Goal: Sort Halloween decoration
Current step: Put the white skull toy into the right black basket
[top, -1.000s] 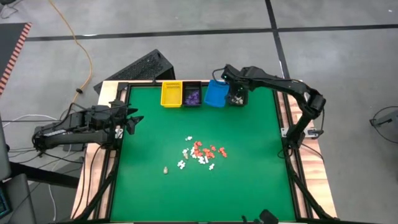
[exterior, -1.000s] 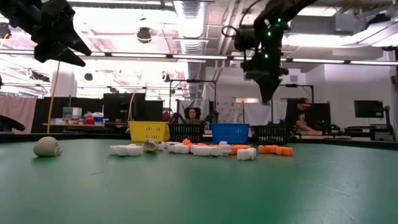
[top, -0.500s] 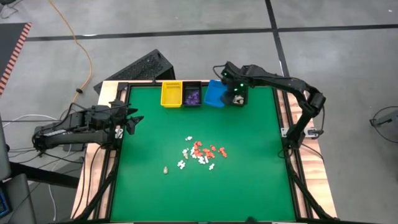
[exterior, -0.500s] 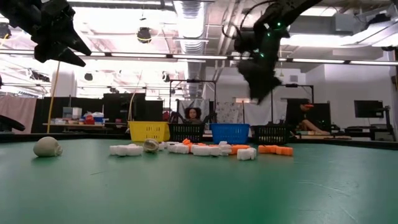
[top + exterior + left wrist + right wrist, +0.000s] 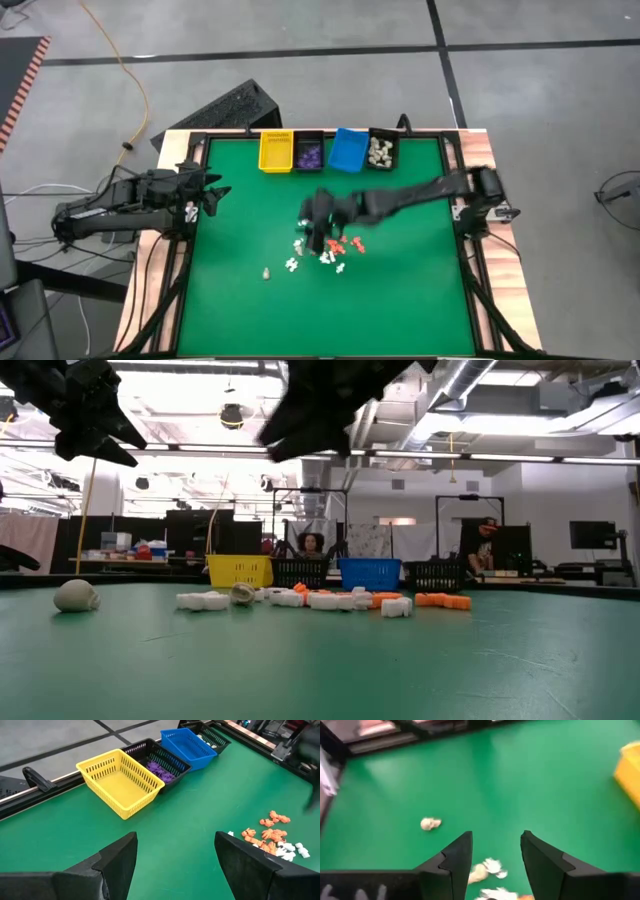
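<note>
Four bins (image 5: 329, 151) stand in a row at the table's far edge, one yellow (image 5: 276, 151), two black and one blue (image 5: 347, 150), while the scattered decoration pieces (image 5: 325, 244) in mid-table are too small and clustered to count.

Right tool (image 5: 318, 238) open mid-table; left tool (image 5: 212, 190) open at the edge.

You get bright, even overhead light with faint shadows on the green surface (image 5: 400, 290). The right end effector (image 5: 318, 232) smears with motion blur; the beige piece (image 5: 430, 823) ahead of it looks soft.
</note>
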You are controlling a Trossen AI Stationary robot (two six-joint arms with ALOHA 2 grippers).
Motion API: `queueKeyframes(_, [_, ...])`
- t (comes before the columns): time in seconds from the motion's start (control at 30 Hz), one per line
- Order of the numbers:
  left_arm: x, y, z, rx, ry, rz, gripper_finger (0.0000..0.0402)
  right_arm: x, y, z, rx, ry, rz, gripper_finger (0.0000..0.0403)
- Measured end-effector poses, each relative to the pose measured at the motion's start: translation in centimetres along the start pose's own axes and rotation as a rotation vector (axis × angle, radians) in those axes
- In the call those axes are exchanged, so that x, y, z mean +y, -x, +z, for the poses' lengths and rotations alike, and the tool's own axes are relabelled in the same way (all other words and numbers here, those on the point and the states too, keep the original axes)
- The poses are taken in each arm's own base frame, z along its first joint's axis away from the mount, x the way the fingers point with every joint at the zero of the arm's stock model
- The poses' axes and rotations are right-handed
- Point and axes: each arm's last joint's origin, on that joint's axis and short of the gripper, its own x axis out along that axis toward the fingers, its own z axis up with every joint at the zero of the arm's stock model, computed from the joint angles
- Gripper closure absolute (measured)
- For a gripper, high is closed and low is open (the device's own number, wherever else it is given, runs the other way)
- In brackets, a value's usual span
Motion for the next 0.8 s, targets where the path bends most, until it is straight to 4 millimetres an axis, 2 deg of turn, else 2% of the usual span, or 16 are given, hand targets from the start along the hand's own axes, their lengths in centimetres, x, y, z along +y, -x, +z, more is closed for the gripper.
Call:
queueKeyframes(0.17, [0.0, 0.0, 0.0, 0.001, 0.0, 0.001, 0.0145, 5.1, -3.1, -3.9, 0.016, -0.054, -0.066, 0.0219])
queueKeyframes(0.33, [0.0, 0.0, 0.0, 0.0, 0.0, 0.001, 0.0145, 7.0, -6.0, -7.8, 0.021, -0.119, -0.208, 0.0228])
queueKeyframes(0.47, [0.0, 0.0, 0.0, -0.001, 0.0, 0.003, 0.0145, 7.5, -7.9, -9.2, -0.025, -0.184, -0.225, 0.023])
queueKeyframes(0.6, [0.0, 0.0, 0.0, 0.0, -0.001, 0.004, 0.0145, 6.7, -10.1, -10.6, -0.009, -0.234, -0.254, 0.023])
queueKeyframes(0.8, [0.0, 0.0, 0.0, 0.002, -0.002, 0.007, 0.0145, 5.2, -11.6, -10.9, -0.015, -0.31, -0.29, 0.023])
